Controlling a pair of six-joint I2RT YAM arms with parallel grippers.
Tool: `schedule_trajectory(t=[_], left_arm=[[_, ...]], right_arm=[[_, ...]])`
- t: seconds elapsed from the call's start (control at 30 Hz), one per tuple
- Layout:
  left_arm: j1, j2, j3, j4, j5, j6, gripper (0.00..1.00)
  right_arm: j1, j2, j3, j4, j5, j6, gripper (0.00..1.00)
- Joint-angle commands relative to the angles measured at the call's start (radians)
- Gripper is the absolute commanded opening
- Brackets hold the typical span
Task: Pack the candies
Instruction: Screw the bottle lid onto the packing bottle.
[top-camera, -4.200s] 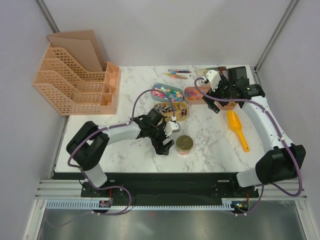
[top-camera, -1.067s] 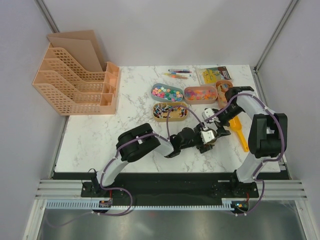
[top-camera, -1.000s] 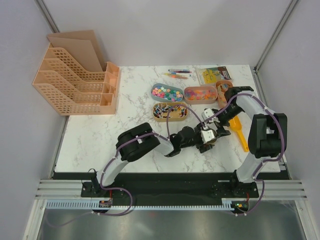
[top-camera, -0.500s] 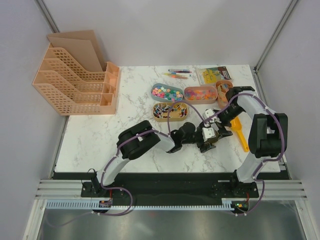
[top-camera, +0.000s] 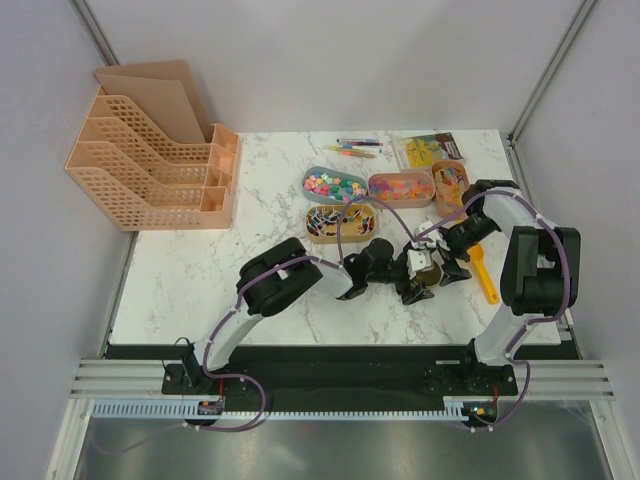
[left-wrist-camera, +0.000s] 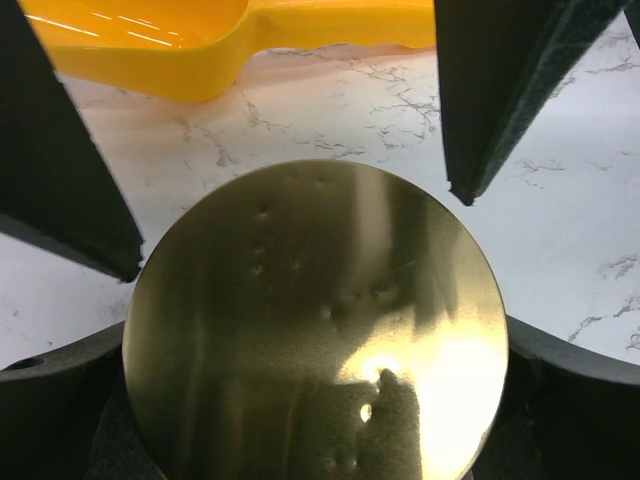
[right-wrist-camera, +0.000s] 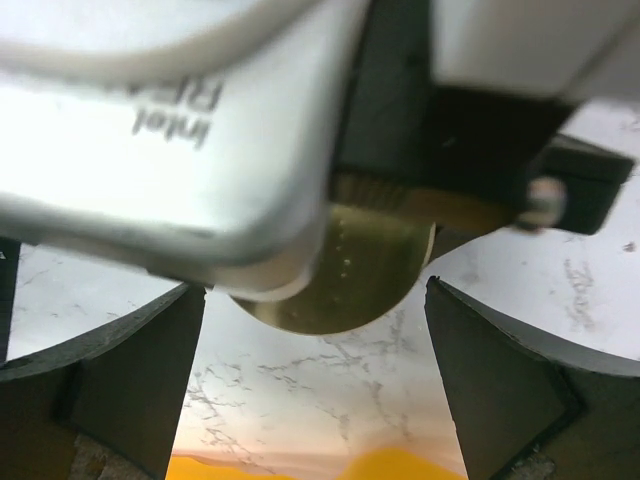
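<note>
Well back from both sets of jaws, toward the far side of the marble table (top-camera: 200, 270): the candies (top-camera: 335, 184), all lying in trays. Closest to the jaws, those in the tan tray (top-camera: 335, 240), just behind the left forearm.

Left gripper (left-wrist-camera: 318, 345): closed on a gold tin (left-wrist-camera: 315, 300) — curved black fingers (left-wrist-camera: 50, 420) against its round rim on either side, flat dimpled face turned up to the wrist camera. Inside of the tin not visible.

Right gripper (right-wrist-camera: 312, 300): spread wide, holding nothing. Fingers (right-wrist-camera: 120, 380) well apart, reaching toward the same tin from the opposite side, tips right beside its rim in the left wrist view; contact or not, impossible to tell. Between the two grippers, the white camera housing (right-wrist-camera: 150, 110) of the left wrist. Just beyond the tin, flat on the marble, a yellow scoop (left-wrist-camera: 200, 40).

In the blue-grey tray (top-camera: 306, 178): pink, green and yellow sweets. In the pink tray (top-camera: 372, 188) beside it: mostly orange and yellow ones. In the small orange tray (top-camera: 437, 172), partly behind the right arm: a few mixed pieces. In the tan tray: wrapped ones — blue, white, red.
</note>
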Motion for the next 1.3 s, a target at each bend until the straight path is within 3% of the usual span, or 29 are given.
schedule_trajectory(t=[0.0, 0.33, 0.9, 1.17, 1.27], left_arm=[[-0.015, 0.263, -0.128, -0.759, -0.028, 0.014, 0.15], [-0.015, 0.269, -0.124, -0.759, -0.039, 0.018, 0.14], [-0.014, 0.284, -0.108, -0.802, -0.037, 0.023, 0.14], [-0.014, 0.294, -0.101, -0.814, -0.034, 0.028, 0.14], [-0.014, 0.29, -0.101, -0.817, -0.027, 0.023, 0.15]], right_arm=[[-0.018, -0.044, -0.035, -0.117, -0.036, -0.037, 0.98], [-0.031, -0.146, -0.111, -0.119, -0.067, 0.004, 0.98], [-0.046, -0.363, -0.4, -0.116, 0.053, 0.099, 0.98], [-0.066, -0.484, -0.4, -0.117, 0.091, 0.2, 0.98], [-0.179, -0.46, -0.305, -0.117, 0.047, 0.217, 0.98]])
